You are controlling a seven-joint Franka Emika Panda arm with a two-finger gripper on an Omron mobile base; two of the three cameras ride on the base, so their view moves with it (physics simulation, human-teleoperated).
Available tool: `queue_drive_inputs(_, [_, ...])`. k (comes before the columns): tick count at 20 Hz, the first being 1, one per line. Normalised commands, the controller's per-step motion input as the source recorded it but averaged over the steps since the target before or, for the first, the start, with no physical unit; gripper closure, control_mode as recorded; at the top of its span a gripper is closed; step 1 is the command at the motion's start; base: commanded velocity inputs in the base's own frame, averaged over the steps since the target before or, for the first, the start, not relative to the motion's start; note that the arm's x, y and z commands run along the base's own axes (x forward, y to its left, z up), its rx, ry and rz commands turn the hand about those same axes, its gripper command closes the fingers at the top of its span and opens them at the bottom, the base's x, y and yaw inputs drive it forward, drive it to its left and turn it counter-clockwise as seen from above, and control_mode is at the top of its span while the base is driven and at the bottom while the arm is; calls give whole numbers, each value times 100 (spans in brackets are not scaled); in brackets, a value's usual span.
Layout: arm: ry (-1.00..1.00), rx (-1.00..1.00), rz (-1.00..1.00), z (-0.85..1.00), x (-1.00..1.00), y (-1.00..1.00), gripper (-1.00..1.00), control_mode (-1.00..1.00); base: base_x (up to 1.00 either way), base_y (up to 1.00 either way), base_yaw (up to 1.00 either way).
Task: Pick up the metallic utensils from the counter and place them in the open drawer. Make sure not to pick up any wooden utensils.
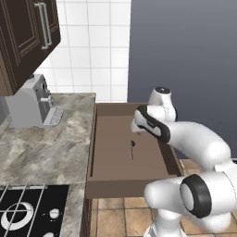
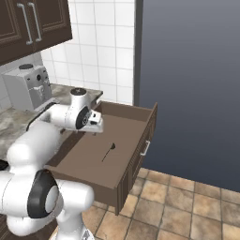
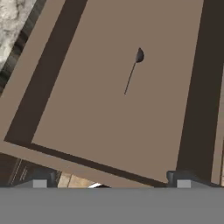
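Observation:
A slim dark grey metal spoon [image 1: 132,149] [image 2: 108,152] [image 3: 132,72], one of the metallic utensils, lies on the floor of the open drawer [image 1: 91,139] [image 2: 140,123] [image 3: 87,109], near its middle. My gripper [image 2: 96,127] [image 3: 111,182] hangs above the drawer, about midway between the counter and the drawer front. It is open, with nothing between its fingers, and well clear of the spoon. The wooden utensils are out of view.
A grey coffee machine [image 1: 32,102] [image 2: 27,86] stands at the back of the counter under dark wall cabinets [image 1: 28,32]. A black stove top [image 1: 28,210] lies at the counter's near end. Tiled floor [image 2: 187,197] lies beyond the drawer front with its silver handle [image 2: 145,148].

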Motion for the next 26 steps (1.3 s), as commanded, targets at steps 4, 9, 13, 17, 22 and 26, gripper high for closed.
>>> queue_drive_inputs(4, [-2, 6, 9, 100, -95, 0, -100, -100, 0, 0, 0])
queue_drive_inputs(9, [-10, 6, 7, 76, -100, -12, -100, -100, 0, 0, 0])
queue_drive_inputs(13, [-15, 0, 2, 50, -100, -27, -100, -100, 0, 0, 0])
queue_drive_inputs(17, [-9, -5, 0, 28, -78, -35, -100, -100, 0, 0, 0])
queue_drive_inputs(22, [-2, -18, -8, 7, -19, -10, -100, -100, 0, 0, 0])
queue_drive_inputs(26, [3, -9, -15, 13, 8, -1, -100, -100, 0, 0, 0])
